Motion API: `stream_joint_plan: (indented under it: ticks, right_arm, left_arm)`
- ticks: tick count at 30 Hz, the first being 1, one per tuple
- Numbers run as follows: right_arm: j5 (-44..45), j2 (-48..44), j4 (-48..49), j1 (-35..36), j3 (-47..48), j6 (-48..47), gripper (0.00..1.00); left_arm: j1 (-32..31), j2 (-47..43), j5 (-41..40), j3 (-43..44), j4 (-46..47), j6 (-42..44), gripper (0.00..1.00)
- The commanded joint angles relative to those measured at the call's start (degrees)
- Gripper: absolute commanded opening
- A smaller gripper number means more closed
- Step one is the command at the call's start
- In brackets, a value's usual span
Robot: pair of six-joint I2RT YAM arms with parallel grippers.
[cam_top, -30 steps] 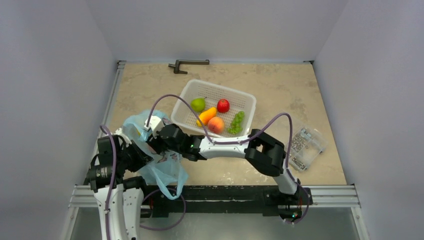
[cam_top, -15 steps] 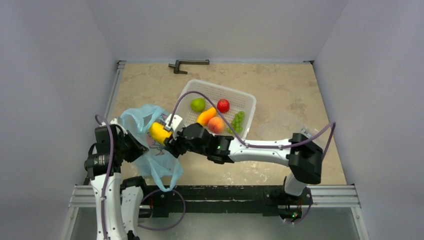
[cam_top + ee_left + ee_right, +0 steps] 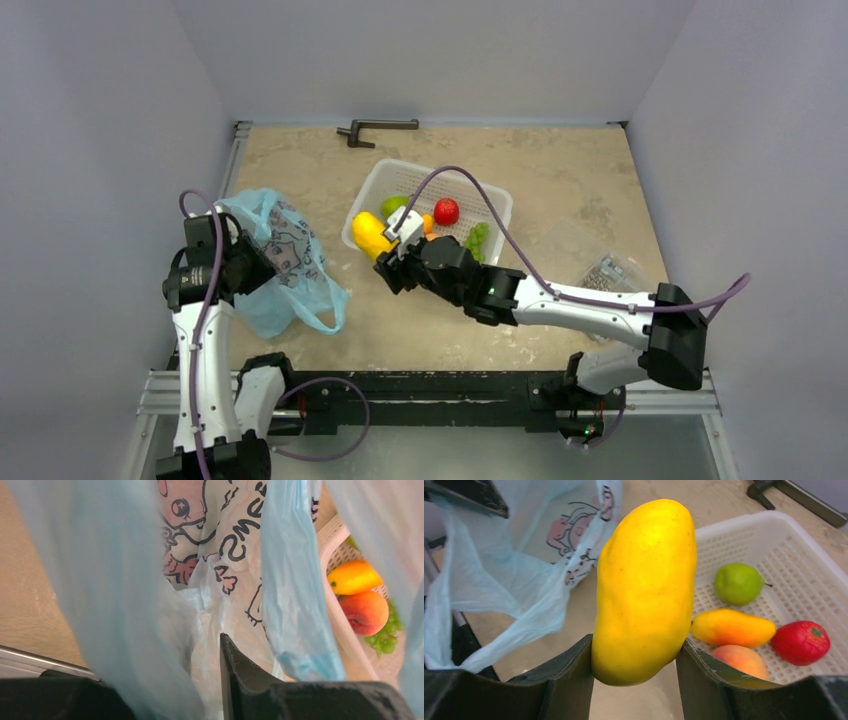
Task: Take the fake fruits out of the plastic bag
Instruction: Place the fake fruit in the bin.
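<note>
**Item: yellow oblong fruit** [image 3: 646, 580], one of the fake fruits, out of the bag.
Location: over the left rim of the white basket [image 3: 497, 200], held clear of the table [image 3: 560, 170].
Holder: right gripper [image 3: 636, 642]. Its two fingers clamp one end of the fruit from either side, and the fruit sticks out lengthwise from them, roughly level. The grip is near one end and the fruit is carried high, probably so that it clears the basket wall before release.
Appearance: glossy, smooth, bright yellow shading to slightly deeper yellow at the base, with faint dimples. It looks rigid and shows no visible give under the fingers.

**Item: plastic bag** [image 3: 285, 255].
Location: left of the basket and apart from it, mouth turned toward it.
Holder: left gripper [image 3: 250, 270]. The bag hangs from it, and film lies over and between its fingers [image 3: 250, 690] in the left wrist view. I cannot tell whether the jaws pinch the film or merely hook it. The bag is most likely held up to keep the mouth open for the other arm.
Appearance: thin, crinkled, pale blue and translucent, with a pink-and-white cartoon print and a loop handle trailing below. No fruit shows through it.

**Already in the basket:** green round fruit [image 3: 738, 582], orange-yellow oblong fruit [image 3: 731, 627], peach [image 3: 741, 660], grape bunch [image 3: 477, 240] and a small red fruit [image 3: 800, 642].
</note>
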Motion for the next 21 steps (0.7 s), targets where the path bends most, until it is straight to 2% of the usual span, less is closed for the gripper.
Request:
stream_joint_plan:
  ticks: [1, 3, 4, 5, 7, 13, 17, 21]
  right_arm:
    - [-0.23, -1.75, -1.56, -6.43, -1.90, 2.11, 0.00]
    - [-2.27, -0.72, -2.49, -9.26, -1.20, 3.12, 0.00]
    - [-3.09, 0.21, -3.62, -10.06, -0.02, 3.19, 0.00]
    - [-3.49, 1.29, -4.69, -10.52, 1.28, 3.14, 0.00]
    - [-3.94, 3.46, -7.07, -10.99, 4.35, 3.28, 0.00]
    - [-8.67, 11.68, -16.40, -13.11, 13.22, 4.41, 0.00]
    - [-15.55, 17.21, -24.30, -15.73, 20.22, 6.25, 0.00]
    - [-17.35, 22.47, -32.59, -17.15, 27.55, 7.88, 0.00]
  left_arm:
    - [0.11, -1.73, 0.92, 3.12, 2.27, 0.76, 0.36]
    - [0.16, -2.88, 2.31, 3.00, 1.72, 0.59, 0.42]
    - [0.09, -2.94, 2.59, 3.61, 0.40, 0.34, 0.52]
    - [0.04, -2.98, 2.70, 4.23, -0.96, 0.10, 0.71]
    - [0.07, -3.78, 3.14, 5.09, -2.81, 0.06, 0.82]
    - [0.07, -9.40, 4.16, 8.82, -7.87, 0.44, 0.88]
    - [0.00, -12.35, 11.97, 9.13, -7.59, -0.26, 0.88]
    - [-2.35, -14.09, 19.41, 8.46, -4.32, -3.89, 0.88]
